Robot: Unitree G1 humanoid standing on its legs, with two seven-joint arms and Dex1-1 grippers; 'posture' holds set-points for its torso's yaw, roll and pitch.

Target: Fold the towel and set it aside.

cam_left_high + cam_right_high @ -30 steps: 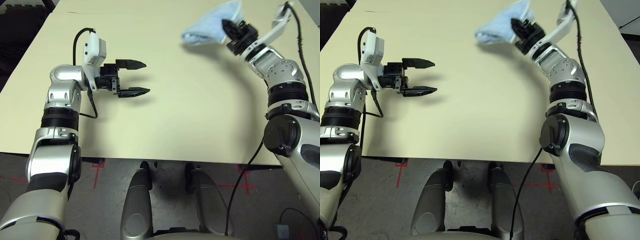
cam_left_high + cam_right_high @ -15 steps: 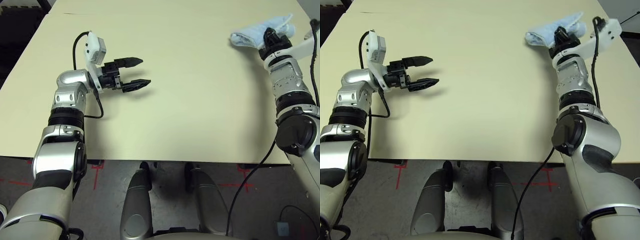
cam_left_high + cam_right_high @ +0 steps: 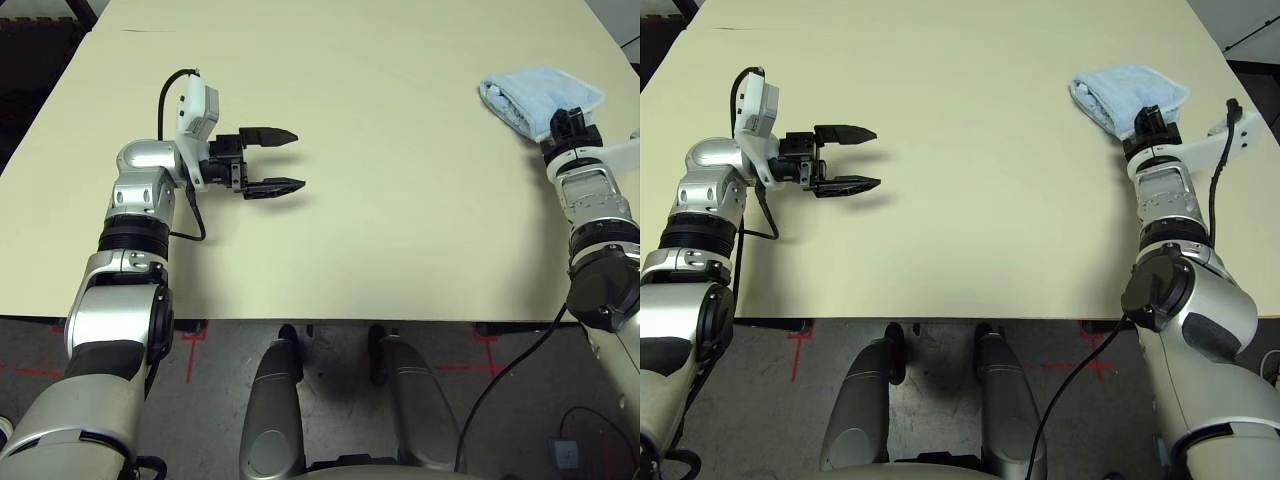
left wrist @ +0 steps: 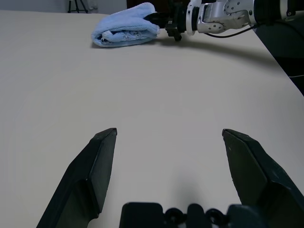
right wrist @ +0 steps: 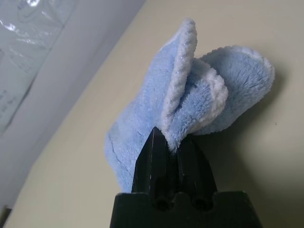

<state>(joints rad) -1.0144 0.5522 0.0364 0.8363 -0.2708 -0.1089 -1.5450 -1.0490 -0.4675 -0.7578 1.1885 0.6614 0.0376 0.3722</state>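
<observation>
The cream table (image 3: 380,200) is seen spread under both arms. The towel (image 3: 535,95), light blue and folded into a thick bundle, is laid on the table's far right part, directly ahead of the right gripper's (image 5: 172,142) fingertips. Those two black fingers are pressed together with a fold of the towel's near edge pinched between them; the white-edged hem is seen rising just past the tips, with the rest of the bundle bulging beyond and to either side. The left gripper (image 3: 283,160) is held just above the bare tabletop on the left, pointed sideways toward the right, its fingers (image 4: 90,175) spread wide with nothing between them. The towel is well apart from these fingers, far out beyond their tips.
</observation>
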